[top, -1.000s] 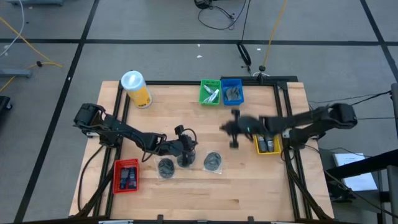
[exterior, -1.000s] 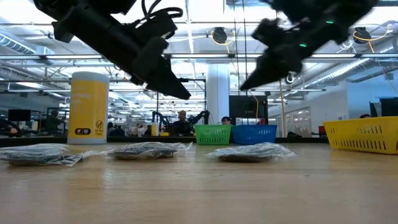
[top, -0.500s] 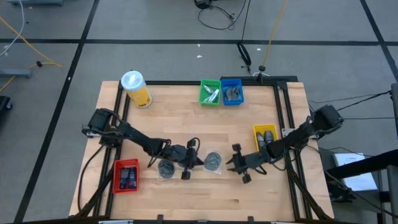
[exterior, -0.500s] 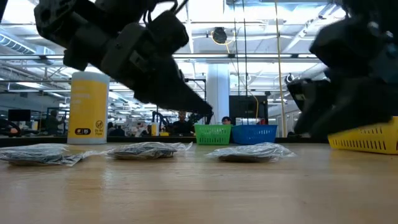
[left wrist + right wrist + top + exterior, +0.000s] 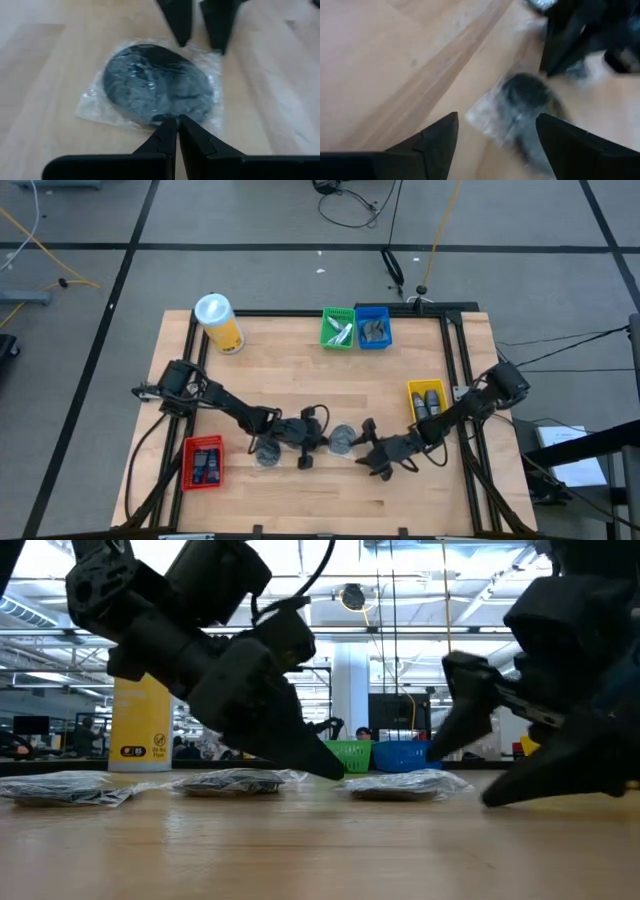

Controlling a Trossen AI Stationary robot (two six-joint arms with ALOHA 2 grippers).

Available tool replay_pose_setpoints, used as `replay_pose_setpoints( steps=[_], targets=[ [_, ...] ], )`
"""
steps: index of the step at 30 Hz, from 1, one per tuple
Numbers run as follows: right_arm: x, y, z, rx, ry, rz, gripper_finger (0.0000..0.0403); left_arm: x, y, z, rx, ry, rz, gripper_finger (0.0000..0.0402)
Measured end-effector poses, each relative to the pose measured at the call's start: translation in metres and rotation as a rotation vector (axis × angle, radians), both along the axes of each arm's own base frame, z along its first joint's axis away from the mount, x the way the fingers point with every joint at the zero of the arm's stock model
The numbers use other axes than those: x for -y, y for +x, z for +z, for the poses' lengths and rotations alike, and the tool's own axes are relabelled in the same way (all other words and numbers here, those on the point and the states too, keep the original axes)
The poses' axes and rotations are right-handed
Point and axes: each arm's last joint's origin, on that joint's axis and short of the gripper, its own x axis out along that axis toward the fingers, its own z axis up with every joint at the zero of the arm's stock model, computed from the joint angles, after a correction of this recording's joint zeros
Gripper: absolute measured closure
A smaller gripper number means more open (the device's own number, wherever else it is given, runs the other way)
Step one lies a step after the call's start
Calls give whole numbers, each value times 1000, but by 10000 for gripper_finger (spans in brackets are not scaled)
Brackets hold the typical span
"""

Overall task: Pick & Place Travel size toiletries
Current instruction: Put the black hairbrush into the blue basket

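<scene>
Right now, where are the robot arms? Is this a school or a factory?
Probably a big robot lab or workshop. The low view shows a wide open hall with ceiling lights and pipes, and people at desks far behind. The wooden table stands on grey floor with loose cables.

Yellow canister [image 5: 219, 323] stands near green [image 5: 338, 327], blue trays [image 5: 374, 326].

A light wooden table [image 5: 300, 370] carries a yellow canister [image 5: 219, 323] near its far left corner, a green tray [image 5: 338, 328] and blue tray [image 5: 374, 327] touching at the far edge, a yellow tray [image 5: 427, 401] by the right edge, and a red tray [image 5: 204, 462] near the front left. Bagged dark discs [image 5: 343, 439] lie mid-table toward the front, seemingly three in the low view.
</scene>
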Motion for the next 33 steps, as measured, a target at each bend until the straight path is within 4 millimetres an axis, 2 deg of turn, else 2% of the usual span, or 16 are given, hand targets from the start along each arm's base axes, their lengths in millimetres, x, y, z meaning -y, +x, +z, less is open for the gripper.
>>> replay_pose_setpoints(
  steps=[4,7,11,17,22,26,30,33],
  targets=[
    [-3,4,2,25,-113,45,140,-2,3,2,-8,11,61,383],
    [-4,2,3,36,-177,30,142,-5,3,10,-12,-21,105,383],
    [-4,1,3,29,-292,58,141,-17,4,18,-15,-52,222,383],
    [3,-1,-3,-50,-473,148,140,-35,6,10,-64,-70,238,383],
    [9,-2,-6,-101,-625,193,140,-38,7,5,-76,-50,232,383],
    [2,-8,-2,-91,-741,156,140,-38,7,2,-81,-49,232,383],
    [-4,-17,4,-114,-726,171,140,-38,7,1,-83,-48,231,383],
    [2,-23,7,-169,-655,115,140,-38,7,1,-77,-50,231,383]
  ],
)
